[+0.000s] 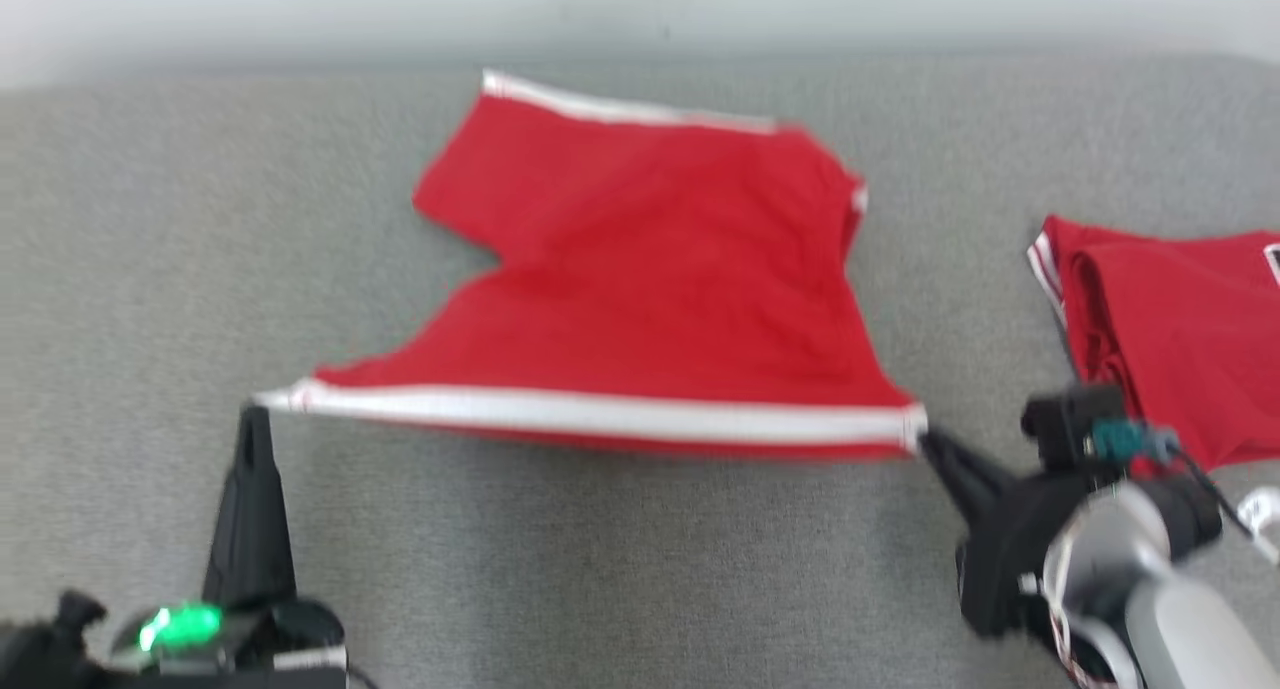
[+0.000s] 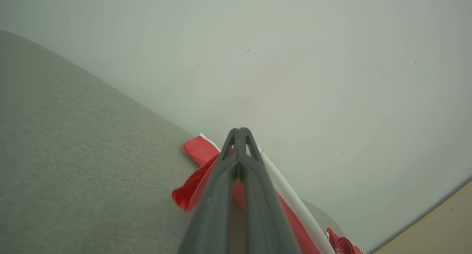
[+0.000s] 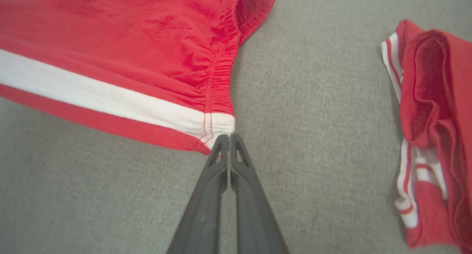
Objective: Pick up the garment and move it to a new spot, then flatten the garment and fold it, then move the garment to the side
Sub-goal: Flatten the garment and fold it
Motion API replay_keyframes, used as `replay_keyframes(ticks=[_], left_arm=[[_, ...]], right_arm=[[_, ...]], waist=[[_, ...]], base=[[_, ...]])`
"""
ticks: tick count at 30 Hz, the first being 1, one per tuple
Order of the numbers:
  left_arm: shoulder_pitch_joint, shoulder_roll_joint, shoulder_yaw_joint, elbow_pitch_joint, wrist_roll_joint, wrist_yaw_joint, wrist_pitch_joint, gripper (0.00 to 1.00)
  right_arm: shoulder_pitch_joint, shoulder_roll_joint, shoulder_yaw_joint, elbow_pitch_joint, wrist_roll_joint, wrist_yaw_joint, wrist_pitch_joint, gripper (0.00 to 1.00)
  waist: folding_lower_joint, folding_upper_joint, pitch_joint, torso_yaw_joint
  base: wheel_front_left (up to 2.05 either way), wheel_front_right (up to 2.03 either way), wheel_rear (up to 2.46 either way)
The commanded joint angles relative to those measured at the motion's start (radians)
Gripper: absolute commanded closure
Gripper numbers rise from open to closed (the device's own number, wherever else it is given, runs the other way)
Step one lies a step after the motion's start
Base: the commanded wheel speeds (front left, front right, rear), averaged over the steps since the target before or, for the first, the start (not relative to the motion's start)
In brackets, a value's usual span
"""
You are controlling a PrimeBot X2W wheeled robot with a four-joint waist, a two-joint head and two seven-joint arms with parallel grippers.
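Left gripper [image 1: 256, 417] and right gripper [image 1: 922, 441] each pinch a garment [image 1: 650, 269] corner | step: flattening | next: lower taut, together.

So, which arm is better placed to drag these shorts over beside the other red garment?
Probably the right: the right gripper pinches the shorts' waistband corner nearest the other red garment; the left gripper holds the far corner.
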Motion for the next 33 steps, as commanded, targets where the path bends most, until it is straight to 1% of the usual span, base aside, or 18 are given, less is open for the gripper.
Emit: replay_keyframes(ticks=[1, 4, 7, 11, 13, 16, 20, 23, 26, 27, 28, 29, 30, 33], left_arm=[[0.046, 0.001, 0.006, -0.013, -0.008, 0.003, -0.006, 1.00], [0.116, -0.005, 0.018, -0.032, -0.021, 0.003, -0.006, 1.00], [0.185, -0.012, 0.049, -0.056, -0.038, 0.003, -0.006, 1.00], [0.260, -0.022, 0.081, -0.098, -0.041, 0.002, -0.004, 1.00], [0.261, -0.028, 0.092, -0.098, -0.041, 0.002, -0.004, 1.00], [0.223, -0.030, 0.093, -0.088, -0.029, 0.002, -0.004, 1.00], [0.196, -0.025, 0.080, -0.078, -0.024, 0.002, -0.004, 1.00], [0.179, -0.025, 0.076, -0.068, -0.018, 0.002, -0.004, 1.00], [0.164, -0.022, 0.069, -0.050, 0.000, 0.002, -0.004, 1.00], [0.161, -0.027, 0.069, -0.046, 0.005, 0.002, -0.004, 0.86], [0.157, -0.032, 0.068, -0.040, 0.008, 0.002, -0.004, 0.86], [0.150, -0.037, 0.071, -0.036, 0.017, 0.002, -0.004, 0.87], [0.141, -0.048, 0.077, -0.028, 0.028, 0.002, -0.004, 1.00], [0.131, -0.058, 0.074, -0.020, 0.035, 0.002, -0.004, 1.00]], right_arm=[[0.069, 0.011, -0.026, -0.051, -0.004, -0.004, 0.054, 1.00], [0.183, 0.029, -0.055, -0.142, 0.007, -0.004, 0.160, 1.00], [0.285, 0.042, -0.063, -0.214, 0.024, -0.004, 0.249, 1.00], [0.404, 0.071, -0.060, -0.292, 0.060, -0.003, 0.324, 1.00], [0.431, 0.075, -0.045, -0.317, 0.077, -0.003, 0.346, 1.00], [0.443, 0.070, -0.040, -0.338, 0.082, -0.003, 0.349, 1.00], [0.423, 0.073, -0.034, -0.345, 0.074, -0.003, 0.333, 1.00], [0.392, 0.085, -0.032, -0.341, 0.061, -0.003, 0.295, 1.00], [0.368, 0.088, -0.007, -0.338, 0.059, -0.003, 0.277, 1.00], [0.358, 0.088, 0.002, -0.339, 0.059, -0.003, 0.269, 1.00], [0.348, 0.089, 0.009, -0.340, 0.057, -0.003, 0.261, 1.00], [0.337, 0.093, 0.016, -0.343, 0.052, -0.003, 0.248, 0.66], [0.320, 0.110, 0.036, -0.343, 0.047, -0.003, 0.220, 0.00], [0.284, 0.134, 0.082, -0.334, 0.029, -0.003, 0.181, 0.00]], waist=[[0.0005, 0.0002, -0.072, 0.018], [0.0005, 0.0002, -0.089, 0.022], [0.0005, 0.0002, -0.097, 0.022], [0.0005, 0.0002, -0.099, 0.017], [0.0005, 0.0002, -0.096, 0.014], [0.0005, 0.0002, -0.092, -0.002], [0.0005, 0.0002, -0.093, -0.023], [0.0005, 0.0002, -0.093, -0.037], [0.0005, 0.0002, -0.094, -0.036], [0.0005, 0.0002, -0.094, -0.033], [0.0005, 0.0002, -0.094, -0.030], [0.0005, 0.0002, -0.094, -0.025], [0.0005, 0.0002, -0.092, -0.015], [0.0005, 0.0002, -0.089, 0.004]], base=[[0.00, 0.00, 0.00], [0.00, 0.00, 0.00], [0.00, 0.00, 0.00], [0.00, 0.00, 0.00], [0.00, 0.00, 0.00], [0.00, 0.00, 0.00], [0.00, 0.00, 0.00], [0.00, 0.00, 0.00], [0.00, 0.00, 0.00], [0.00, 0.00, 0.00], [0.00, 0.00, 0.00], [0.00, 0.00, 0.00], [0.00, 0.00, 0.00], [0.00, 0.00, 0.00]])
